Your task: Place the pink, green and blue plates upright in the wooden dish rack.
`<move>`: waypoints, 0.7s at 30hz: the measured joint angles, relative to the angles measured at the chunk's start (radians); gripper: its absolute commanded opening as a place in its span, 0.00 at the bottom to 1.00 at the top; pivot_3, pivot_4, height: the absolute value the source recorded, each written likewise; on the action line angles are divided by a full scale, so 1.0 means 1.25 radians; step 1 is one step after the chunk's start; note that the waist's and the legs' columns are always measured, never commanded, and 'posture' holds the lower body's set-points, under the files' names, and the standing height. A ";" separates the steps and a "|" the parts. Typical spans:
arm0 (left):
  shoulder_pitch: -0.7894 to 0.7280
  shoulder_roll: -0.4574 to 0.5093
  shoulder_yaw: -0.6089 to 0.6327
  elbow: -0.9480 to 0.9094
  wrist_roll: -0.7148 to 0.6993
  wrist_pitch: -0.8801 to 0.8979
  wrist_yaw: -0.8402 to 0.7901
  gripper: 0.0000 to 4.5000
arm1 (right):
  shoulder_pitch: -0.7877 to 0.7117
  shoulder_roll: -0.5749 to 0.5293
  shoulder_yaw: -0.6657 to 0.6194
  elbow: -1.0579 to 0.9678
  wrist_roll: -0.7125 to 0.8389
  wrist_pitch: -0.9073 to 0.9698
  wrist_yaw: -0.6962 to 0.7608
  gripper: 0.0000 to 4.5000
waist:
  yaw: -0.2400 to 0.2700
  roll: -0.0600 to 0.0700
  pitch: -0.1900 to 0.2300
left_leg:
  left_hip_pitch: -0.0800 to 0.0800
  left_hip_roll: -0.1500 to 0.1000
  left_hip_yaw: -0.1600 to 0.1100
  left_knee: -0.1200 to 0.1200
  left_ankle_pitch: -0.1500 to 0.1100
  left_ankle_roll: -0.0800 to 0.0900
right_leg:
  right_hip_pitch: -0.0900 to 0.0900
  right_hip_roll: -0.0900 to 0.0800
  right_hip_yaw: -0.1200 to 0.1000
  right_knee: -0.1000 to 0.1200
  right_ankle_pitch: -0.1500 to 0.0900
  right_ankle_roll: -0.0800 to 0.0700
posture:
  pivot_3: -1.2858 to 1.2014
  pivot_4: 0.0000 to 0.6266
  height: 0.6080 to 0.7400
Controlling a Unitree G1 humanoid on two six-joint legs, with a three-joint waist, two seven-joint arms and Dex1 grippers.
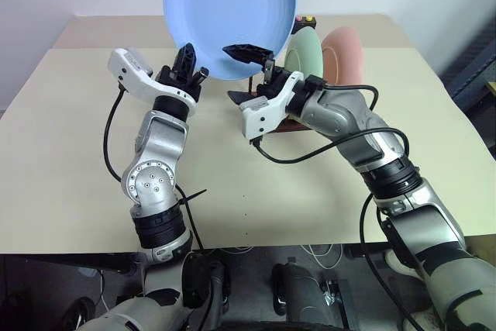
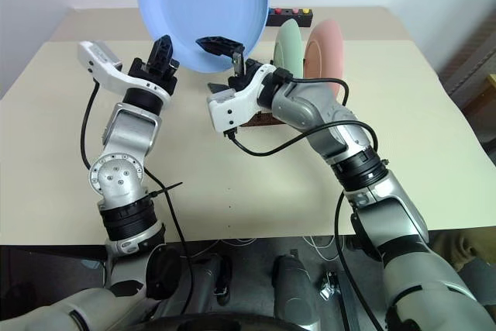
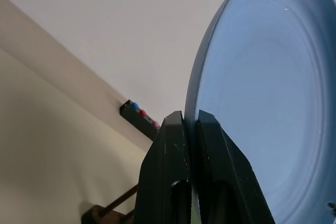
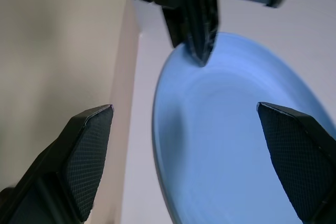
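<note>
The plain light blue plate [image 1: 229,13] is held upright, its rim clamped in the left pincer [image 1: 188,62]; the right pincer [image 1: 246,74] gapes wide just beside it.

The blue plate [image 1: 229,7] looks smooth and matt, the table [image 1: 70,153] a matt beige laminate.

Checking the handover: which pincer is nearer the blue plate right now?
Left. The left pincer is shut on the blue plate at its lower rim; the right pincer stands open just beside that rim, not gripping it.
</note>
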 measured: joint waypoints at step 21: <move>0.020 0.031 -0.041 -0.014 0.028 -0.023 0.015 0.00 | 0.008 -0.027 0.000 0.000 0.001 0.043 0.059 0.03 | 0.002 0.000 0.000 | 0.000 0.000 0.000 0.000 0.000 0.000 | 0.000 0.000 0.000 -0.001 0.000 0.000 | 0.52 0.24 0.96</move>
